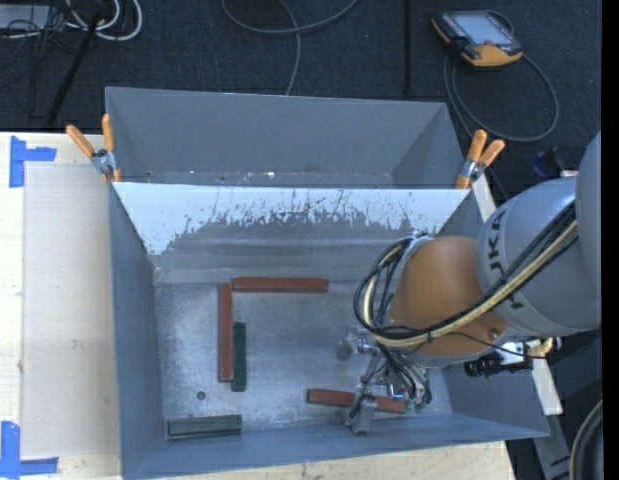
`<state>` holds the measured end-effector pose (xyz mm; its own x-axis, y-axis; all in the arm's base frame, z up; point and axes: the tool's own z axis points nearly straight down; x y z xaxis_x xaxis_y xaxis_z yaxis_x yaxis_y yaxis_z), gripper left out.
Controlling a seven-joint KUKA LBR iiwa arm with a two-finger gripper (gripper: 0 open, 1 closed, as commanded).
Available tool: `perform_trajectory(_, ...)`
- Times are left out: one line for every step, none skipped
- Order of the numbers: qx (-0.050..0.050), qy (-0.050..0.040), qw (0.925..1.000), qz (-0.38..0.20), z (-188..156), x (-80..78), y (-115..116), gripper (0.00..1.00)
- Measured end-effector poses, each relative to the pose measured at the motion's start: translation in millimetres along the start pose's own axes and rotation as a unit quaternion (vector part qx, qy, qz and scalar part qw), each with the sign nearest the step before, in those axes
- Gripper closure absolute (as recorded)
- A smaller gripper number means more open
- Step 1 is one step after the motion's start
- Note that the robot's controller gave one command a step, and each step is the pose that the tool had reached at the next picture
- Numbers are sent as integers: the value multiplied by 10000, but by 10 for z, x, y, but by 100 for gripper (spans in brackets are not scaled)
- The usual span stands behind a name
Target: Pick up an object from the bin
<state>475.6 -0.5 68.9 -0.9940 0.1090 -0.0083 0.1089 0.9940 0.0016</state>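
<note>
Claw sits over a flat reddish-brown bar in the scuffed grey metal bin, bar poking out to the claw's left. Can't tell if the claw's wide or narrow.

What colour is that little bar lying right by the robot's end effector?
The bar is reddish brown; the camera view shows it best.

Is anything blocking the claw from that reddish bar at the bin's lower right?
Nothing visible does. The claw is down right over the red-brown bar, with no other thing between them. The nearest other piece, a dark green bar, lies apart to the left.
</note>
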Motion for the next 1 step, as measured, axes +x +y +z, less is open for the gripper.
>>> perform_trajectory(16,44,9914,1305,-8,21,68,100)
